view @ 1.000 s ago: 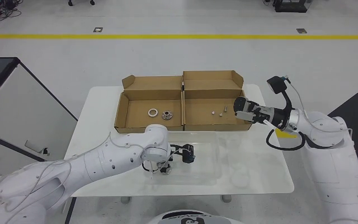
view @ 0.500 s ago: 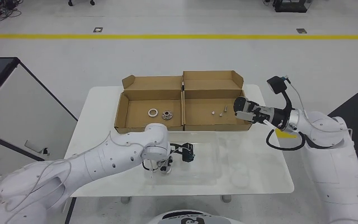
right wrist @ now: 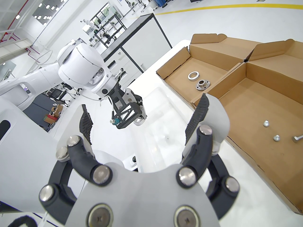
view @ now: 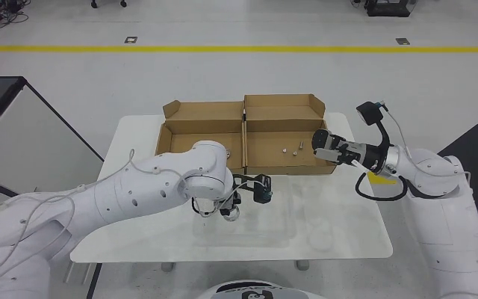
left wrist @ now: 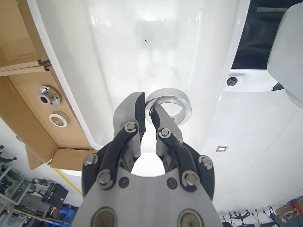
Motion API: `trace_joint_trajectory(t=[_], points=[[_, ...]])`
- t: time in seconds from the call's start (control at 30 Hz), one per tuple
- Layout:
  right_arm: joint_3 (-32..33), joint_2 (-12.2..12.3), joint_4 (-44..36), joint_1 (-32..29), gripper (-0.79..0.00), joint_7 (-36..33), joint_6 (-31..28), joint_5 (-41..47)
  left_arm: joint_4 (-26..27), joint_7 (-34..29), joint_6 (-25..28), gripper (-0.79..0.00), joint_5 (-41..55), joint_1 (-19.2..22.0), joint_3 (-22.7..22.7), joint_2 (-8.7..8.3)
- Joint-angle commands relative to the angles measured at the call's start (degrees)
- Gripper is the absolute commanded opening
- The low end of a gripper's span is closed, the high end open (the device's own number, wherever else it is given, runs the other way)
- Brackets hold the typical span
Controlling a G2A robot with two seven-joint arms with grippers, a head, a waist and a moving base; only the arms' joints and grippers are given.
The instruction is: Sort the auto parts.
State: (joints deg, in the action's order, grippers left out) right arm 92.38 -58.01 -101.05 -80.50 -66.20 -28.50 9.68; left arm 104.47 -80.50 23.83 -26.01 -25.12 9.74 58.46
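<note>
My left gripper [left wrist: 148, 102] is shut on a silver metal ring [left wrist: 169, 106], one finger inside it and one outside. In the top view this gripper [view: 230, 211] hangs over the clear tray [view: 299, 217], just in front of the left cardboard box [view: 179, 127]. That box holds a flat ring [right wrist: 193, 75] and a flanged hub [right wrist: 202, 85]. The right cardboard box [view: 284, 119] holds small bolts [view: 286, 150]. My right gripper [view: 323, 146] stands open and holds nothing, at the right box's right edge.
The two open boxes sit side by side at the back of the white table [view: 127, 149]. The clear tray takes up the table's front middle. A grey cabinet [view: 30, 142] stands left of the table.
My left arm has lifted the metal ring off the tray and carried it up and to the right, towards the boxes. The right arm has stayed still.
</note>
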Motion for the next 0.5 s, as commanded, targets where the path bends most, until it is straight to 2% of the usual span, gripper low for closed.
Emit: trace_joint_trajectory(t=[0.0, 0.1, 0.2, 0.47], points=[[0.0, 0.0, 0.0, 0.0, 0.0, 0.0, 0.0, 0.0, -0.01, 0.0, 0.0, -0.785, -0.01, -0.01, 0.0, 0.0], [0.0, 0.0, 0.0, 0.0, 0.0, 0.0, 0.0, 0.0, -0.6, 1.35, -0.79, -0.785, -0.59, -0.36, 0.43, -0.1], [0.0, 0.0, 0.0, 0.0, 0.0, 0.0, 0.0, 0.0, -1.26, 6.33, -2.59, -0.785, 0.44, -0.97, 4.1, -1.3], [0.0, 0.0, 0.0, 0.0, 0.0, 0.0, 0.0, 0.0, 0.94, 10.63, 0.2, -0.785, 5.24, -5.24, 16.22, -8.06]])
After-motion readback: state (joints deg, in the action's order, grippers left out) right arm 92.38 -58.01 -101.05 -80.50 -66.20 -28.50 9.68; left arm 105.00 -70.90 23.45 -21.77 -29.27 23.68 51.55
